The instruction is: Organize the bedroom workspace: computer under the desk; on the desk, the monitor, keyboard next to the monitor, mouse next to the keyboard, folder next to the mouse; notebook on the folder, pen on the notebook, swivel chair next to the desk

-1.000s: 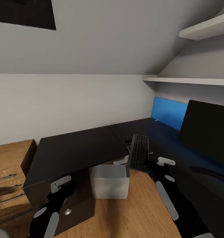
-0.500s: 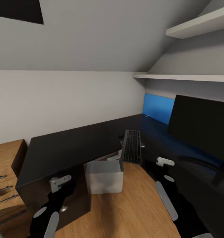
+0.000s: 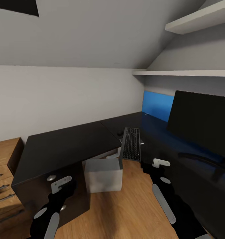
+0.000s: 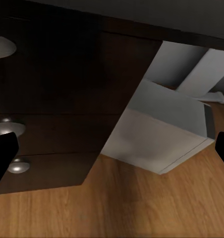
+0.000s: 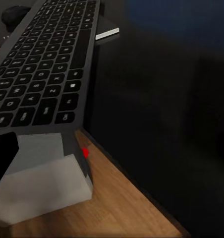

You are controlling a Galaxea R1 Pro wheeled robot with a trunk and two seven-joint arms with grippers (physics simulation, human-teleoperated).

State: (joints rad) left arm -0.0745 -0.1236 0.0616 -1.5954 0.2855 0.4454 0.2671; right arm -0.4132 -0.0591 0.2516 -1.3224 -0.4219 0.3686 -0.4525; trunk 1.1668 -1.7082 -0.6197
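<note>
Black-keyed and slim, the keyboard (image 3: 130,148) lies on the L-shaped worktop (image 3: 64,149), its near end jutting over the edge above the light grey computer (image 3: 103,175) on the wooden floor (image 3: 125,212). Its long axis runs away from the robot. It sits just ahead of the right gripper (image 3: 159,163), the nearer arm; the monitor (image 3: 202,124) stands further right. The left gripper (image 3: 61,184) hangs by the drawer unit (image 4: 52,114), fingers spread wide and empty. How the right fingers stand I cannot tell.
</note>
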